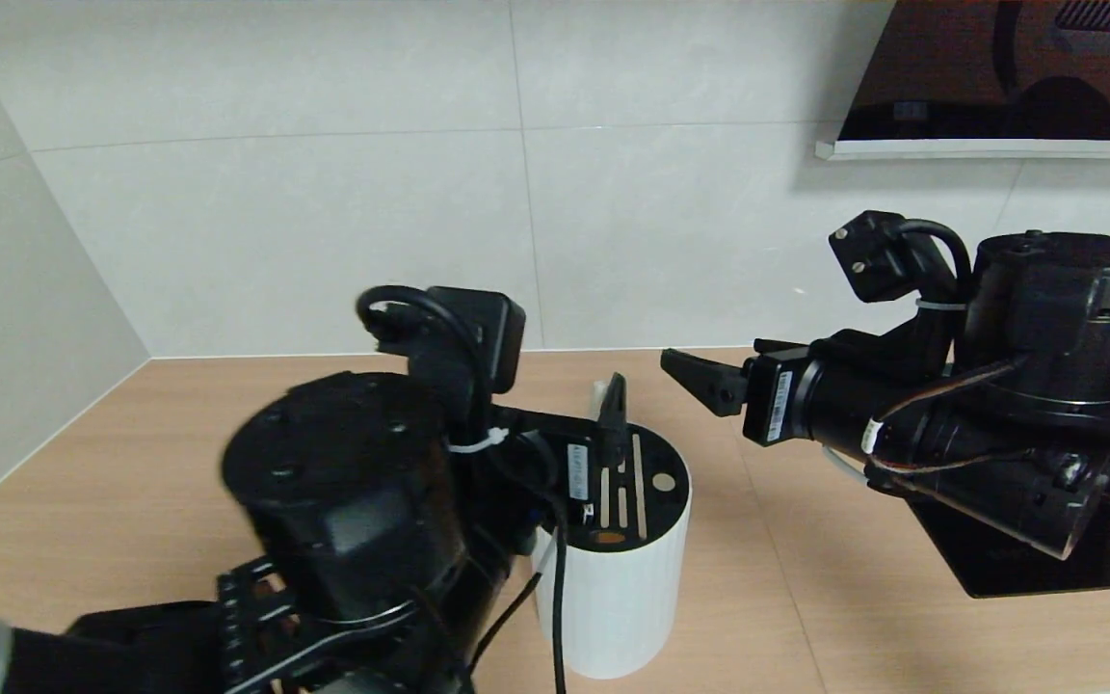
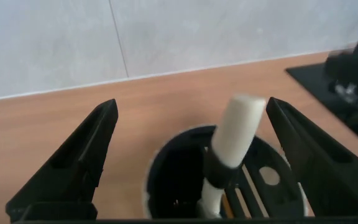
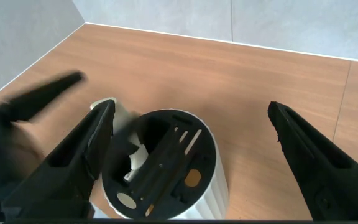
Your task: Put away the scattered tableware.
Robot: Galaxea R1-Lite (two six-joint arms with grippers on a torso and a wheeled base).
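A white ribbed cutlery holder [image 1: 624, 588] with a slotted black top stands on the wooden counter. A utensil with a cream handle [image 2: 237, 132] and a black collar stands upright in the holder's opening [image 2: 166, 162]. My left gripper [image 2: 190, 109] hovers just above the holder, open, its fingers on either side of the handle and not touching it. In the head view one of its fingers [image 1: 613, 407] rises over the holder's back rim. My right gripper [image 1: 709, 374] hangs open to the right of and above the holder [image 3: 207, 183], holding nothing.
A black cooktop [image 1: 998, 573] lies on the counter to the right of the holder, under my right arm. Tiled walls close the back and the left side, meeting in a corner. A dark range hood [image 1: 998, 77] hangs at the upper right.
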